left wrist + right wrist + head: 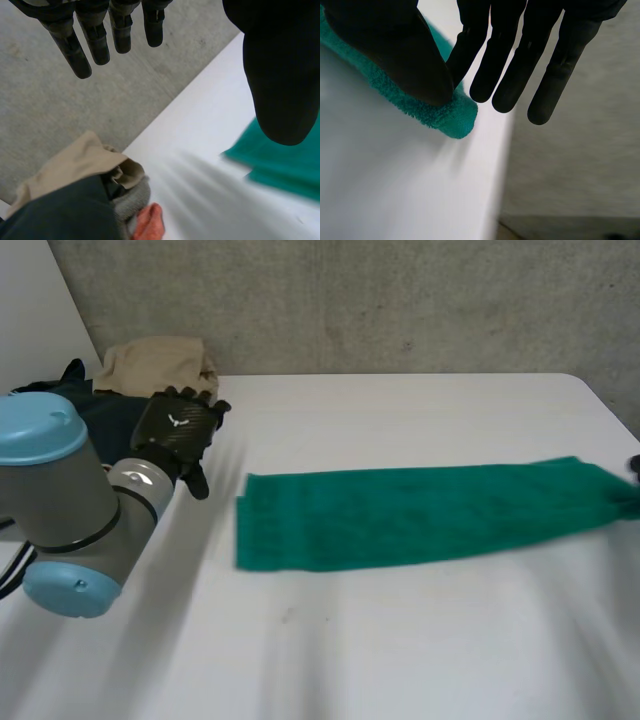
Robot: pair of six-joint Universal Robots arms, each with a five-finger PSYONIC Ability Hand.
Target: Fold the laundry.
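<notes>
A green towel [420, 515] lies folded into a long strip across the white table [400, 640]. Its right end reaches the table's right side. There my right hand [395, 50] pinches the towel's end [440, 112] between its thumb and the nearest finger, while the other fingers stay straight. My left hand [178, 428] hovers open above the table's back left, off the strip's left end, with straight fingers [75, 50] and nothing in it. The towel's left end [285, 165] lies below its thumb.
A pile of laundry [155, 365] sits at the back left corner: beige, dark, grey and orange cloth [75, 165]. A grey wall stands behind the table. The table's right edge [495, 175] runs close beside my right hand.
</notes>
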